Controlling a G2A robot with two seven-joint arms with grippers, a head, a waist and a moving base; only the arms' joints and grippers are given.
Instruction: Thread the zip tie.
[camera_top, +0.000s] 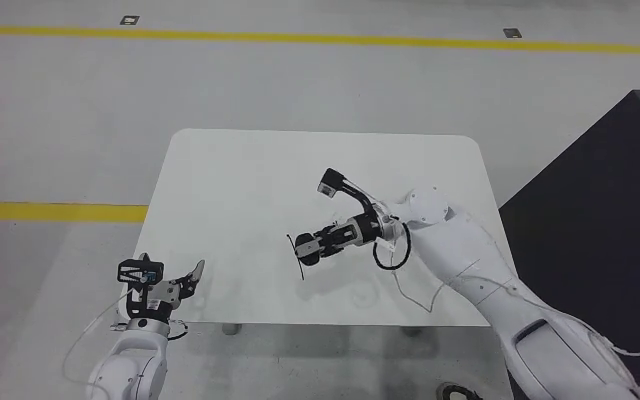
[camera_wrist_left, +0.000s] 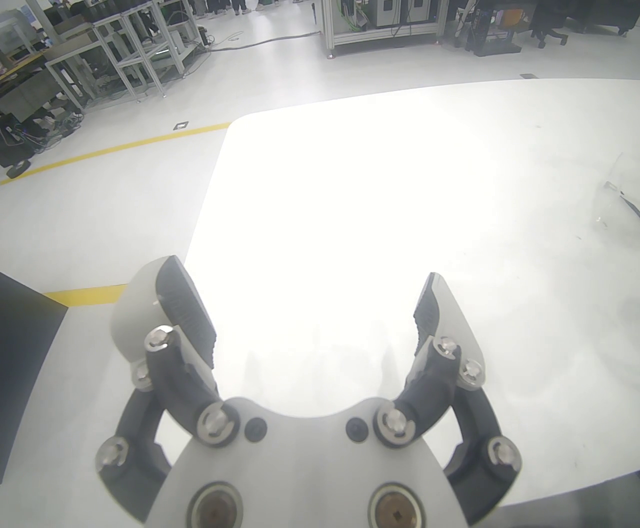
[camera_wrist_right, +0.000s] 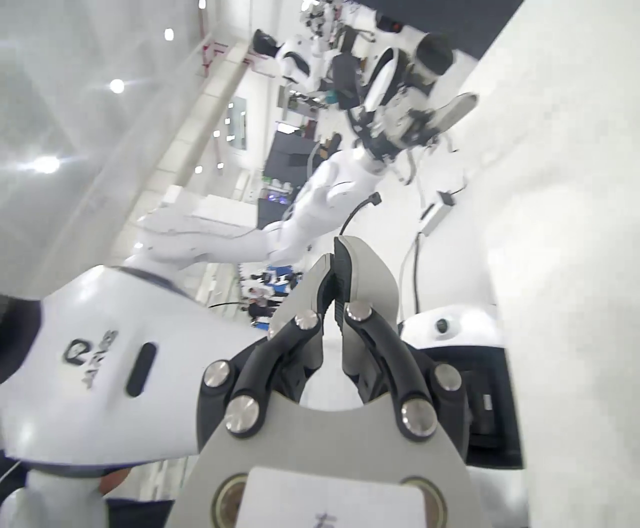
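Right gripper (camera_wrist_right: 336, 249) is pinched shut on the thin black plastic zip tie (camera_top: 299, 268), mid-frame over the white rounded table (camera_top: 250, 180). The tie's head seems to stick out free. Left gripper (camera_wrist_left: 300, 282) sits lower left, wide open and holding nothing.

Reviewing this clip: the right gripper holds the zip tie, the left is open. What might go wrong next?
1. The right gripper pinches the thin zip tie only at its tips, so it may swivel or slip out.
2. The left gripper sits open near the table edge, far from the tie; catching a thin free end may fail.
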